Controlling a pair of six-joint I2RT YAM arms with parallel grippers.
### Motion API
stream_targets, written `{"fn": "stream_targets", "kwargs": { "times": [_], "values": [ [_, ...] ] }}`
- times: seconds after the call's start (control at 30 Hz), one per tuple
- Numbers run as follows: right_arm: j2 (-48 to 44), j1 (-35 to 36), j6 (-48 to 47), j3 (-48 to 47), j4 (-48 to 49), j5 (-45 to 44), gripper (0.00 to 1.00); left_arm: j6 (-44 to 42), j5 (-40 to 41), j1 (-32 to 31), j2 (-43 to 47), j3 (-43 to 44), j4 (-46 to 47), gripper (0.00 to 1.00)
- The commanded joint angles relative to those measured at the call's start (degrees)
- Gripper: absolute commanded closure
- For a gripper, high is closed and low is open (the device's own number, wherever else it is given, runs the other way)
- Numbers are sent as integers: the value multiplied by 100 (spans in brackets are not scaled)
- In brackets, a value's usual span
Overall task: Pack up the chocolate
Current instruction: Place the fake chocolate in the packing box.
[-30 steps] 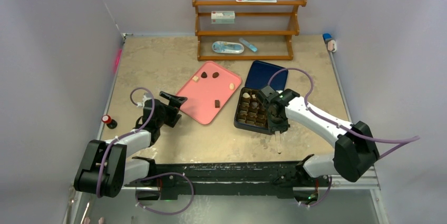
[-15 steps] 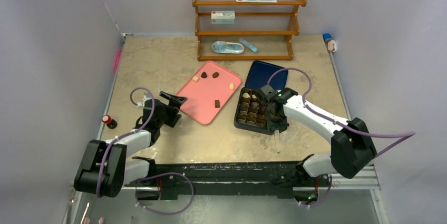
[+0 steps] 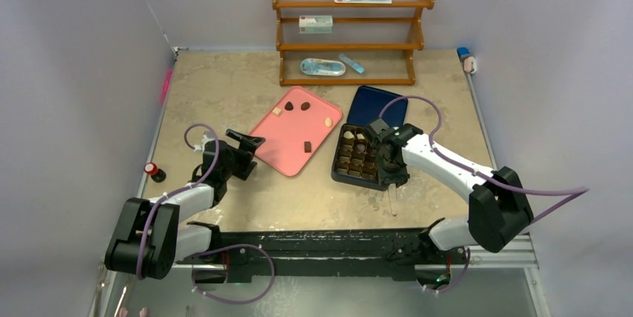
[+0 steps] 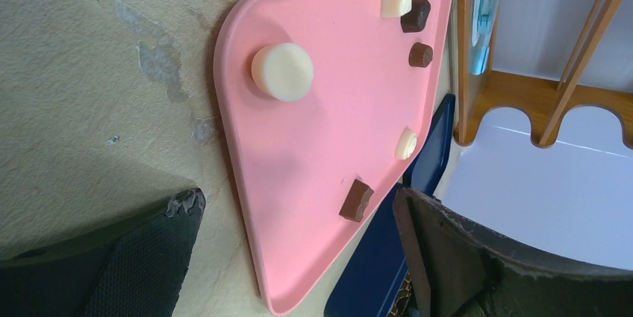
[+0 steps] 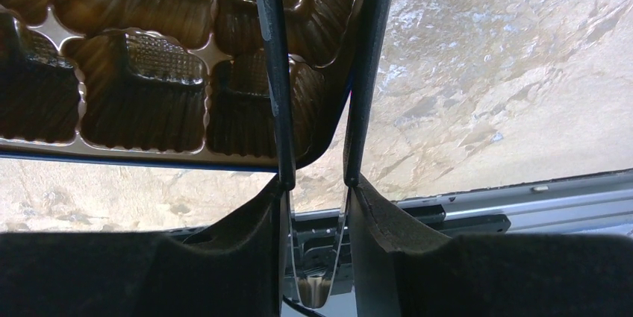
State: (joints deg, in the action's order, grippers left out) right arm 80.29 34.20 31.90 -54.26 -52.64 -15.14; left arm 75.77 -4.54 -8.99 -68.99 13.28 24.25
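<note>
Several small chocolate pieces lie on the pink tray [image 3: 295,132]: a brown one [image 4: 356,201], cream ones [image 4: 282,71] [image 4: 405,143], and dark ones [image 4: 421,54] at the far end. My left gripper [image 3: 248,142] is open and empty at the tray's near left edge [image 4: 298,261]. My right gripper [image 3: 390,160] is shut on thin metal tweezers [image 5: 272,71], whose arms reach over the dark gridded box [image 3: 354,157]. The box's near cells [image 5: 142,93] look empty. The tweezer tips are out of view.
The box's blue lid [image 3: 378,107] lies behind the box. A wooden shelf [image 3: 351,33] with packets stands at the back. A small red-capped bottle [image 3: 154,172] sits at the left edge, and a small object [image 3: 467,60] at the back right.
The right arm's elbow has shifted slightly left while its gripper stays at the box's right side. The left arm has not moved.
</note>
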Motion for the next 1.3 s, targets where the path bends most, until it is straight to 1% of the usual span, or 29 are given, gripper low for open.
{"fn": "stream_targets", "kwargs": {
  "times": [0.0,0.83,0.9,0.97,1.1,1.27],
  "values": [
    [-53,-36,-34,-104,8,17,65,-131,58,47,-132,5,-522,0],
    [-145,-37,-63,-67,47,11,64,-115,58,47,-119,17,-553,0],
    [-164,-36,-70,-52,51,27,66,-115,60,47,-123,17,-553,0],
    [-211,-40,-76,-42,61,10,71,-119,49,47,-139,17,-553,0],
    [-312,-43,-87,-73,39,-14,76,-116,43,47,-149,17,-545,0],
    [-473,-38,-113,-173,-35,-7,78,-111,32,47,-167,0,-518,0]
  ]
}}
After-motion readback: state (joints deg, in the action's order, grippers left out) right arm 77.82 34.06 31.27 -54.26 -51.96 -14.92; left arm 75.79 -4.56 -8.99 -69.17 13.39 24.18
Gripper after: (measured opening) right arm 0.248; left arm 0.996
